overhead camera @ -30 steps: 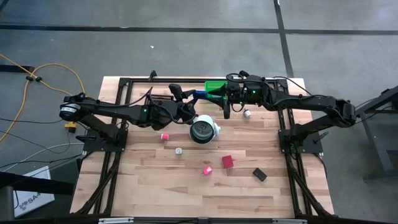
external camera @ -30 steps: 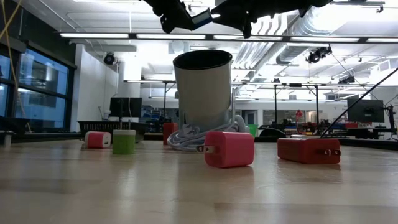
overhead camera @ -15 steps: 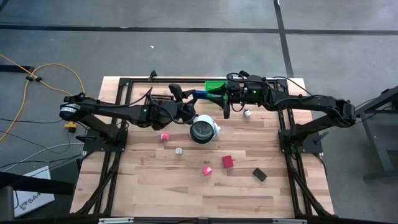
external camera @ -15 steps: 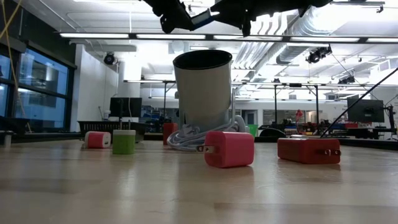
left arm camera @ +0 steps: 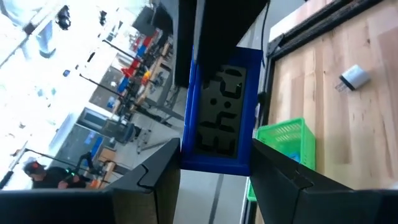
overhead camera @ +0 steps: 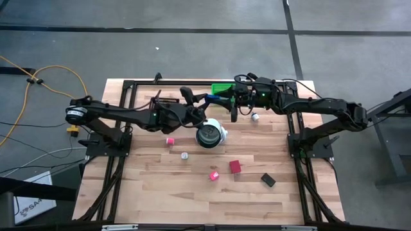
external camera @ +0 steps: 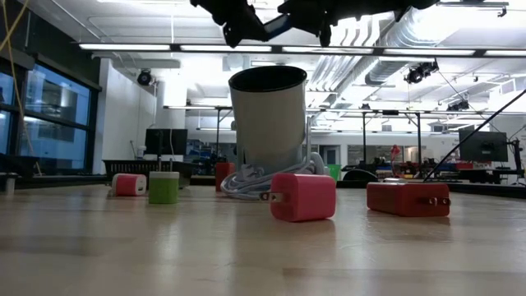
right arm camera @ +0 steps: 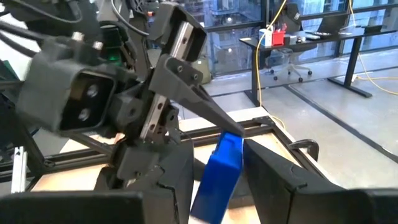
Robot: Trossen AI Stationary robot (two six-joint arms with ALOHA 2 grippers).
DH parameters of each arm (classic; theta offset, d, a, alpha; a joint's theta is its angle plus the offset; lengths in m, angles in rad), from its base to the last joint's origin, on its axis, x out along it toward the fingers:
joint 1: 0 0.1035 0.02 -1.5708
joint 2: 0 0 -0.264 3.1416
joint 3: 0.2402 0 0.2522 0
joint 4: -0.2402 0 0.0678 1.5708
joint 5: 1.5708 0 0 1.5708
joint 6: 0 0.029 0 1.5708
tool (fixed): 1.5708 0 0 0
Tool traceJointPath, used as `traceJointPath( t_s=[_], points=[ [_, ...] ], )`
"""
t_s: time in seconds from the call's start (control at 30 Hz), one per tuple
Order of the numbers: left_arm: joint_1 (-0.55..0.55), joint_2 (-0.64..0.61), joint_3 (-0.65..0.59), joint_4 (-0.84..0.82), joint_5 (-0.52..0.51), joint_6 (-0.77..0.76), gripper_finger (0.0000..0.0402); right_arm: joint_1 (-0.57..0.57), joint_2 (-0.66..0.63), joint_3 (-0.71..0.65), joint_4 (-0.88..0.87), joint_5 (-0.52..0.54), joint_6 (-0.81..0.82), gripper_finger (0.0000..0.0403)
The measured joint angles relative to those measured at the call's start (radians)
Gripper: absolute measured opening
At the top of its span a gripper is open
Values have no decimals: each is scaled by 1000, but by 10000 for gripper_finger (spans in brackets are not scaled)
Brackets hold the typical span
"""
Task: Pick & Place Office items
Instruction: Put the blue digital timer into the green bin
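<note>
Both grippers are meeting in the upper middle of the high view, well above the table, on the near side of its far edge. Left gripper (overhead camera: 204,101) is clamping a blue rectangle (overhead camera: 208,99), its jaws narrowed onto the item's flat sides; in the left wrist view the blue rectangle (left arm camera: 217,118) is sitting upright between the two dark fingers (left arm camera: 158,180), showing a grey face with dark digits. Right gripper (overhead camera: 231,102) is hanging just beside it to the right, jaws narrowed too, and in the right wrist view the blue rectangle (right arm camera: 217,177) is standing between its fingers (right arm camera: 270,180), though whether they are pressing on it I cannot tell. A green bin (overhead camera: 221,90) is sitting at the table's upper edge, just behind both grippers. Below them a white round can (overhead camera: 210,134) is standing, with a white cord coiled at its base in the low view. A small white bit (overhead camera: 255,117) is lying right of the grippers. Lower on the wood, a pink block (overhead camera: 170,140), a small pale bit (overhead camera: 184,155), another pink block (overhead camera: 213,174), a red block (overhead camera: 235,167) and a black rectangle (overhead camera: 268,180) are lying well apart.
</note>
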Motion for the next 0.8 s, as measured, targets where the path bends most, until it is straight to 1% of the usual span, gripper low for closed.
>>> traceJointPath(
  t_s=[0.13,0.33,0.47,0.8],
  points=[
    [0,29,0,37,-18,50,159,0,0,0,-13,26,0,125],
    [-1,37,0,47,-104,90,159,0,0,0,-53,39,0,125],
    [-1,37,0,51,-111,94,159,0,0,0,-70,71,-2,125],
    [-2,37,0,52,-111,94,159,0,0,0,-69,71,-2,125]
  ],
)
